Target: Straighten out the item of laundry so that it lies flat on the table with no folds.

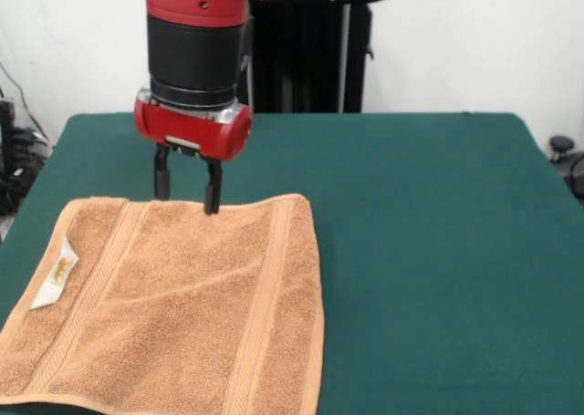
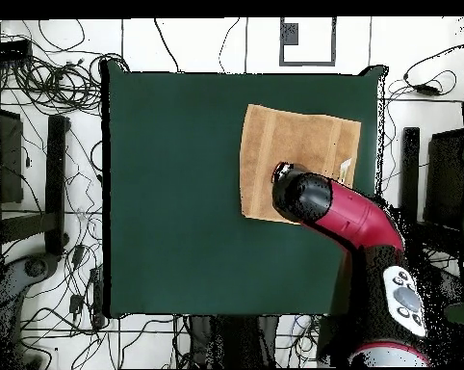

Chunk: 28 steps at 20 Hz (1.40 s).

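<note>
Inspection taken from the front view, reading left to right with the towel as reference. The towel [image 1: 173, 306] lay spread on the green table [image 1: 429, 251], toward the left and near portion of it, its lower edge running out of the picture. At the towel's left side sat a small white tag [image 1: 56, 272] with yellow print, just inside the left border band. Two woven bands ran across the cloth, one beside the tag and one near the right edge. The surface showed only faint creases; no folded-over corner was visible in this view.

My pincer [image 1: 187, 191] stood at the towel's far edge, near that edge's middle. Its two dark fingers [image 1: 162, 176] were parted with a gap between them and gripped nothing; whether the tips touched the cloth I could not tell. To the right of the towel the table was plain green cloth.

In the overhead view my arm [image 2: 356, 217] covered the towel's [image 2: 294, 159] corner nearest the base, and the towel lay toward one end of the table [image 2: 178, 193].
</note>
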Each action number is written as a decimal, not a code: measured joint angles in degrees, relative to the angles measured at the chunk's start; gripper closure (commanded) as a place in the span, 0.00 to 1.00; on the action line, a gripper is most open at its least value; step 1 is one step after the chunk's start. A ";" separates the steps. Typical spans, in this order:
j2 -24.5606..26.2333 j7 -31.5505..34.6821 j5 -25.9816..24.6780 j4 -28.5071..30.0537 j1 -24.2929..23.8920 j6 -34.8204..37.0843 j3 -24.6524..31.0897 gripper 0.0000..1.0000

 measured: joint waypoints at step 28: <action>-0.01 0.20 4.87 6.09 3.52 -6.59 -2.56 0.00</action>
